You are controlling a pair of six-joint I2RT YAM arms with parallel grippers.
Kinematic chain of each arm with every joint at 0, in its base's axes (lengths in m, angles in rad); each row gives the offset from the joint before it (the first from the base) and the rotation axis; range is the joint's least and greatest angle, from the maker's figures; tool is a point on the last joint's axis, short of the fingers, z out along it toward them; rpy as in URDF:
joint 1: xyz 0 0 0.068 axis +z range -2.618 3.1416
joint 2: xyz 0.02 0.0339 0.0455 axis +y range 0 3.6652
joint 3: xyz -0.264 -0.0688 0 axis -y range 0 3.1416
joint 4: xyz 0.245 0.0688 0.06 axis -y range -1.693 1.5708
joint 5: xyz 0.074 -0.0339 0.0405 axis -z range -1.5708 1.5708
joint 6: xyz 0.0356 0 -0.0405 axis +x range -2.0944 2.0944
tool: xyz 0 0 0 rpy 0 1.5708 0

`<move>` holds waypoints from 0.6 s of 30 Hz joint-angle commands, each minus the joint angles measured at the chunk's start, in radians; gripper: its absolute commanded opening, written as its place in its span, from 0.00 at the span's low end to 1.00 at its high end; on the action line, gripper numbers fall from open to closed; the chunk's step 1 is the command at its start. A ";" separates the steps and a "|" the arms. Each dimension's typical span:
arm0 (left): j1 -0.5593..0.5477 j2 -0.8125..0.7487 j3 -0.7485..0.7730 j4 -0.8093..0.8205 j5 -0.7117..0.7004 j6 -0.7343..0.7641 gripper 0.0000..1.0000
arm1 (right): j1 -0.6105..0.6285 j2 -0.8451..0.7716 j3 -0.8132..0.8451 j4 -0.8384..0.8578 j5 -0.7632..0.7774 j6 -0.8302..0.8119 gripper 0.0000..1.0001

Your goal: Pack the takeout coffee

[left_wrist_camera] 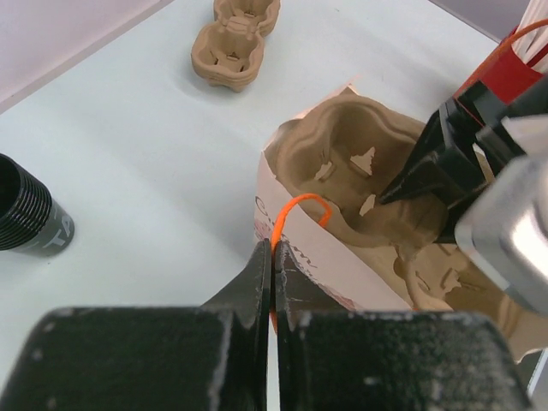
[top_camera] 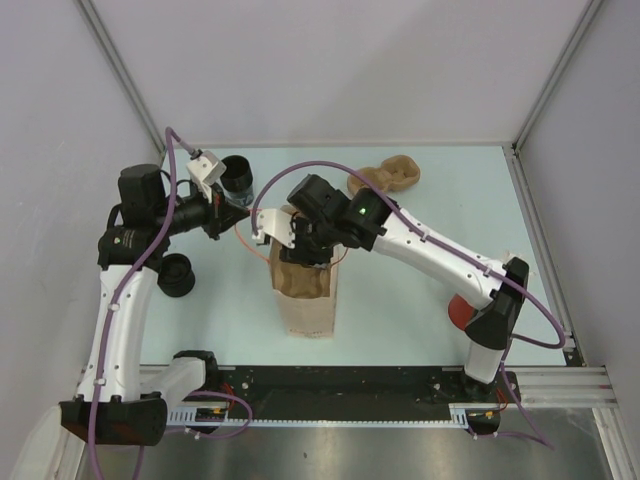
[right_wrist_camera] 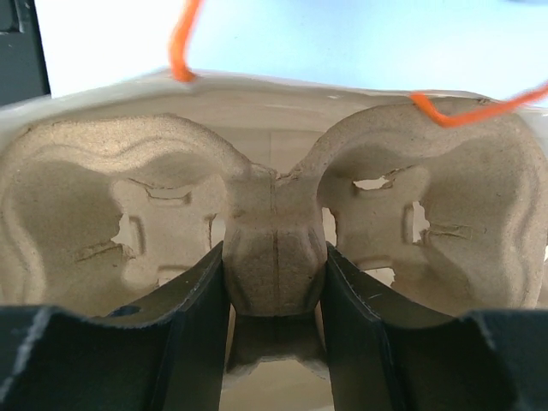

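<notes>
1. Pale table (top_camera: 428, 211) and grey walls, seen from above: a paper bag (top_camera: 305, 305) stands mid-table. The right gripper (top_camera: 305, 255) is at its mouth with a pulp cup carrier (top_camera: 298, 282). One black cup (top_camera: 237, 175) sits far left, a second cup (top_camera: 177, 275) nearer. A spare carrier (top_camera: 385, 177) lies at the back, just right of centre.
2. Left wrist: the left gripper (left_wrist_camera: 272, 257) is pinched together on the bag's orange handle (left_wrist_camera: 300, 204). That cord and paper look flimsy to me, so a hard tug might tear them.
3. Right wrist: the fingers (right_wrist_camera: 193, 325) are clamped on the carrier's centre rib (right_wrist_camera: 274, 248). Moulded pulp should be light and fairly stiff but crushable, and the rib seems the soundest hold.
</notes>
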 commanded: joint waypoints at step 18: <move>-0.003 -0.013 -0.022 0.052 0.019 -0.055 0.00 | 0.103 -0.010 -0.006 0.012 0.253 -0.066 0.47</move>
